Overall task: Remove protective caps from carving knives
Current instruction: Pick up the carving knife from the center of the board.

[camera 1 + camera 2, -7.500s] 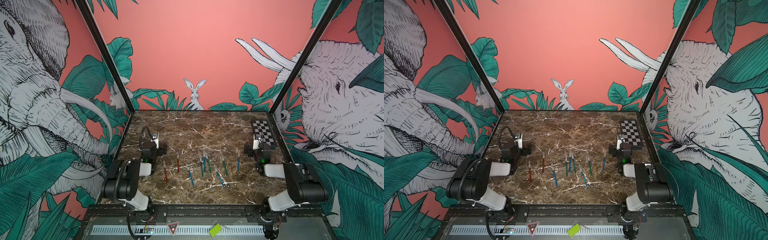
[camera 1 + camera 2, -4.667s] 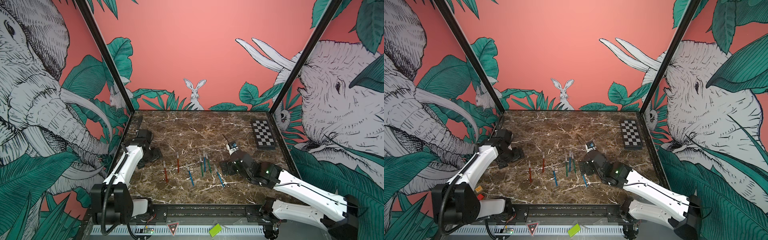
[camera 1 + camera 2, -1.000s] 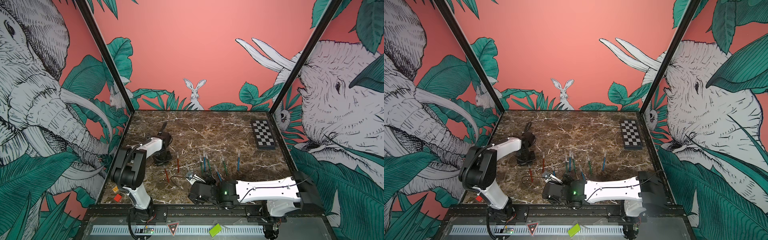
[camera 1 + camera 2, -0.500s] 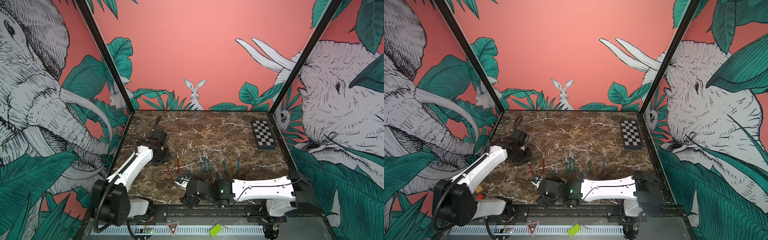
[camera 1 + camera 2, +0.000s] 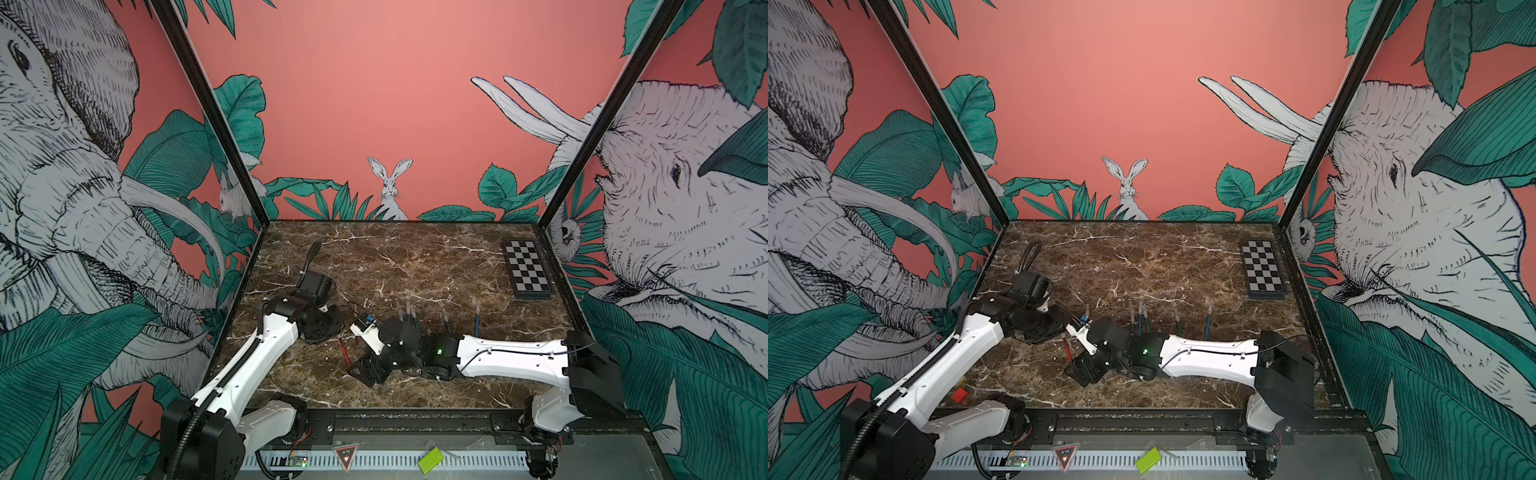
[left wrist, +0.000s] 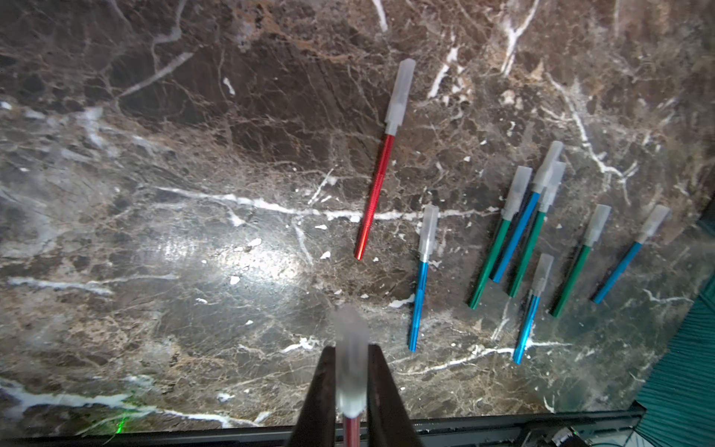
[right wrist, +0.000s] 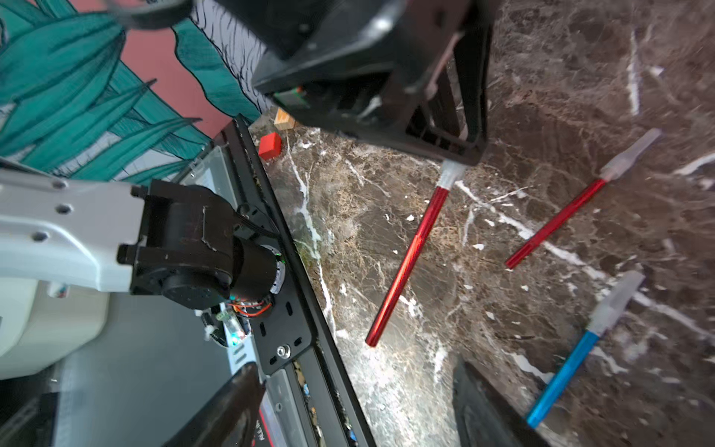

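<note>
In the left wrist view my left gripper (image 6: 350,387) is shut on the translucent protective cap (image 6: 350,340) of a red carving knife. In the right wrist view its red handle (image 7: 404,263) slants down from that grip, free end above the marble. My right gripper (image 7: 360,406) is open just past that free end, with nothing between its fingers. In both top views the held knife (image 5: 344,352) (image 5: 1066,348) hangs between the two wrists. Several capped red, blue and green knives lie on the marble, among them a red one (image 6: 377,193) and a blue one (image 6: 419,302).
A black-and-white checkerboard (image 5: 527,274) lies at the back right. A small red block (image 7: 269,146) and a wooden block (image 7: 284,120) sit by the front left corner. The black front rail (image 7: 294,278) runs close beside my right gripper.
My left arm has drawn back and lifted the red knife by its cap. My right wrist has swung in beside the knife's free end.
</note>
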Robot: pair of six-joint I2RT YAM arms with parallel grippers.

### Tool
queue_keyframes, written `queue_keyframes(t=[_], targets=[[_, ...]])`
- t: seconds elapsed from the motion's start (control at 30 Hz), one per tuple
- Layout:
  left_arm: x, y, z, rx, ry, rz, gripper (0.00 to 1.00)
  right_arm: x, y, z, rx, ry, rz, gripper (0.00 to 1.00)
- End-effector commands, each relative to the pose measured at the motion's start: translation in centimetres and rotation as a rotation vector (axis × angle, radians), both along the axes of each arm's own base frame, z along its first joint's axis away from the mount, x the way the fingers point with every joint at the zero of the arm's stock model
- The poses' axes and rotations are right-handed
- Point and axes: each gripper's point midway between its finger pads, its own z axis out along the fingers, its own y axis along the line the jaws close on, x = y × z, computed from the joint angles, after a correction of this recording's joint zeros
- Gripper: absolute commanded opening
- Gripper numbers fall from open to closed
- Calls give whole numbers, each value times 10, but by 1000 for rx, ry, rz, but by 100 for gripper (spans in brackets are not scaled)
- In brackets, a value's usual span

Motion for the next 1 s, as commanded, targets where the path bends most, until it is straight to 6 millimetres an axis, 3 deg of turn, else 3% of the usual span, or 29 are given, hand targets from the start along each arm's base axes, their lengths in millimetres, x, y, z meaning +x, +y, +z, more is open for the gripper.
queue_keyframes(t=[0.0,0.1,0.27,0.7,0.83,0.97], targets=[[-5,-7,5,-51,-23,-6,0,1,13,-3,61,110,-3,71],[-7,-9,7,-62,-35,-19,0,6,14,-7,68,132,-29,69],[-11,-13,6,-76,-42,-39,0,25,14,-21,64,178,-96,57],[-11,-18,6,-95,-53,-39,0,24,28,-36,73,246,-67,33],[-11,-19,4,-92,-46,-40,0,26,28,-34,79,246,-74,32],[-12,-19,3,-86,-41,-46,0,28,28,-33,83,243,-78,36]])
